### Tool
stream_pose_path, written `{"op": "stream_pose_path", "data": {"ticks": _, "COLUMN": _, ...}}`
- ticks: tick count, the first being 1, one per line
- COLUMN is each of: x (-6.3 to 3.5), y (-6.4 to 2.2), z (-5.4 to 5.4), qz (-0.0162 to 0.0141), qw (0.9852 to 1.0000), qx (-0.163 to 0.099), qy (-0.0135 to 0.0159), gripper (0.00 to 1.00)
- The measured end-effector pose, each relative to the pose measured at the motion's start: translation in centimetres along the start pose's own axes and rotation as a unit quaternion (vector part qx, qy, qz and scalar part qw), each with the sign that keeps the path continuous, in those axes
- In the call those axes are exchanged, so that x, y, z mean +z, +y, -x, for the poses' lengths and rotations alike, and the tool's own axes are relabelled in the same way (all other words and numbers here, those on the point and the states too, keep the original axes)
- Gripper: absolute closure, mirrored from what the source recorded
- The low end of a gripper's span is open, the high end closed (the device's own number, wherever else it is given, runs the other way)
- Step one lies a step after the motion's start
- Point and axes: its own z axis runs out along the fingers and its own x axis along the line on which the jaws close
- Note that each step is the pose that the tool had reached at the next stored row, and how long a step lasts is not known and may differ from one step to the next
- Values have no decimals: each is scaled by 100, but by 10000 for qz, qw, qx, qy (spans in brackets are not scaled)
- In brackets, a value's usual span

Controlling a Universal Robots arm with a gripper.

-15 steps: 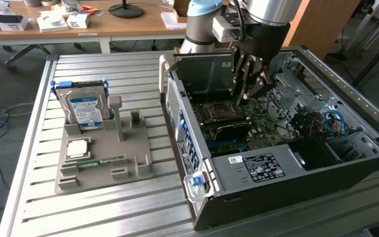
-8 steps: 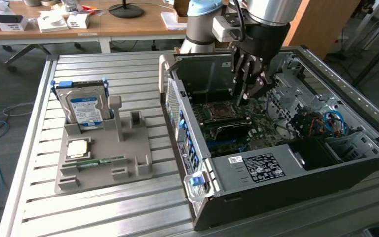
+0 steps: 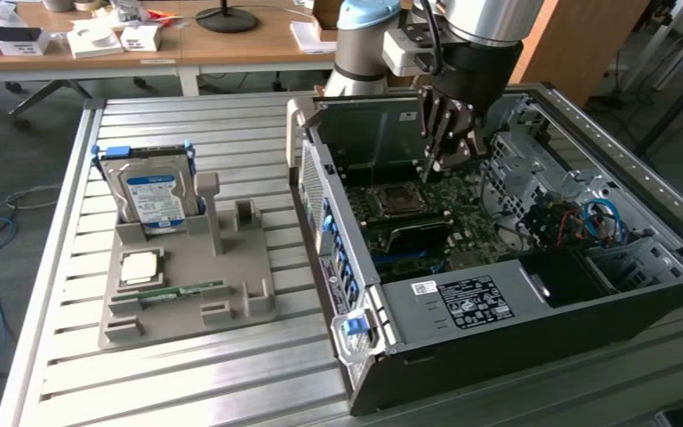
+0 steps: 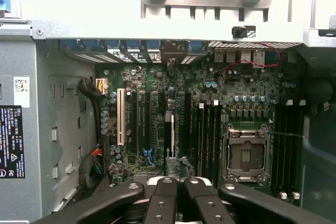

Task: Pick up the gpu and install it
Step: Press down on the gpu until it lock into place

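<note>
1. We see our gripper [image 3: 452, 151] hanging over the open computer case [image 3: 555, 294], which lies on its side toward the right edge of the slatted metal table [image 3: 68, 267], as the exterior view shows it.

2. The gpu [image 3: 448, 133] is seated edge-up in its slot. It stands vertical above the motherboard [image 3: 437, 222], near the rear wall of the case. In the wrist view it appears end-on as a thin dark blade [image 4: 171, 135] standing among the expansion slots [image 4: 152, 124].

3. Our hand is nearly closed and empty. The two inner finger links sit close together in the wrist view, with no card between them.

4. The card's lower edge is already in a slot; the exterior view shows the card standing in the case below the processor socket, clear of the gripper.

5. Handling, as we judge it: the card is light, stiff and thin, and it is fragile along its connector edge and its small surface parts. Pressure on the flat faces near the top edge looks the safest hold, but we are not gripping it now. A tilted card could bind in a slot, so it needs to stay square.

6. On the grey fixture [image 3: 188, 294] near the table's left edge, the hard drive [image 3: 149, 191] stands upright, with a processor [image 3: 142, 267] and a memory stick [image 3: 181, 291] lying flat beside it.
</note>
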Motion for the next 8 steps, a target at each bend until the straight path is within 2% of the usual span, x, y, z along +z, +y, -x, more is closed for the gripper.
{"op": "stream_pose_path", "data": {"ticks": 2, "x": 0, "y": 0, "z": 0, "qz": 0, "qw": 10000, "qx": 0, "qy": 0, "gripper": 89}}
{"op": "stream_pose_path", "data": {"ticks": 8, "x": 1, "y": 0, "z": 0, "qz": 0, "qw": 10000, "qx": 0, "qy": 1, "gripper": 89}}
